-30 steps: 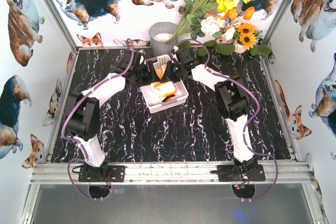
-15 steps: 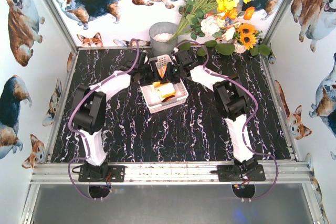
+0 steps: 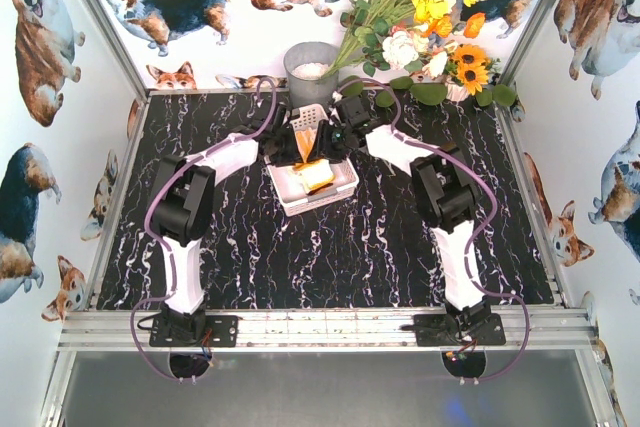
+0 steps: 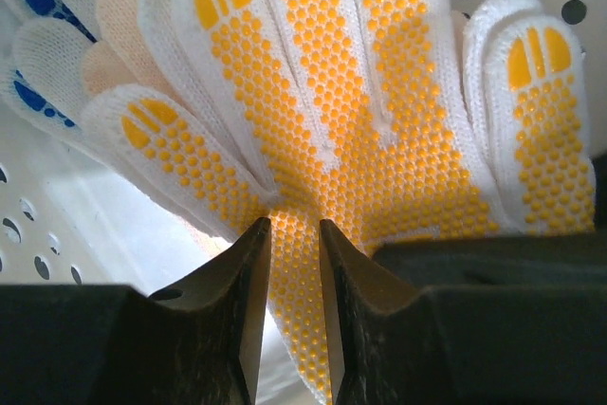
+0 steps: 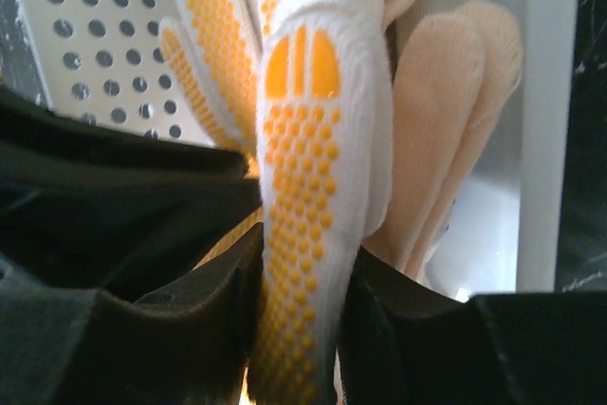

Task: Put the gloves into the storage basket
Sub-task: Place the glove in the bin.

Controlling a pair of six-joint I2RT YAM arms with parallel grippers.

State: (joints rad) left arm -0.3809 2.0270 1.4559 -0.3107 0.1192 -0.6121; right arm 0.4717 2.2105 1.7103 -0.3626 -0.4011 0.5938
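Yellow-dotted glove (image 4: 379, 139) lies in the basket (image 3: 345, 187), pinched by the left gripper (image 4: 294, 234); right gripper (image 5: 303, 263) sits narrow around part of it, grip unclear; other gloves (image 3: 315, 175) lie inside; only dropping it seems left.

Both arms reach to the far centre of the black marbled table (image 3: 300, 257). The left gripper (image 3: 294, 145) and right gripper (image 3: 328, 141) meet over the far end of the white storage basket (image 3: 305, 204), with an orange-and-white glove (image 3: 309, 140) between them. More gloves (image 3: 316, 178) lie inside the basket. A grey pot (image 3: 308, 72) stands just behind it.
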